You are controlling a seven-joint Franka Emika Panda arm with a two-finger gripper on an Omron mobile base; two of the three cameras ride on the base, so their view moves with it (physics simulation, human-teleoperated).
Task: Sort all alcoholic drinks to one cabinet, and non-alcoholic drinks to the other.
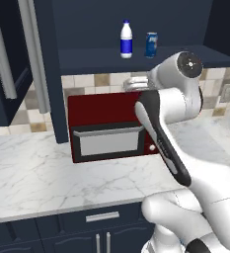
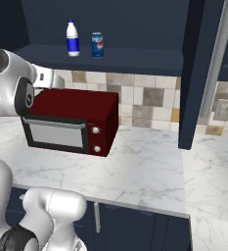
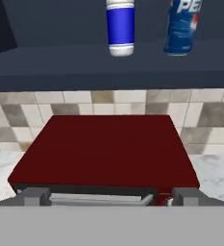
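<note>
**Soft drinks shelved, fingers empty**

Marble surface carried a dark red microwave below an open navy wall cabinet. On the cabinet's floor the white bottle and blue can stood upright, just beside each other, evidently grouped as the non-alcoholic pair. Fingers stood wide and held nothing, hovering above the microwave, short of the shelf.

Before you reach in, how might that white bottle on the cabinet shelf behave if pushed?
The white bottle stands tall and slim, so it probably tips easily. Its round body would likely roll once down. The blue can stands close beside it and might get knocked.
</note>
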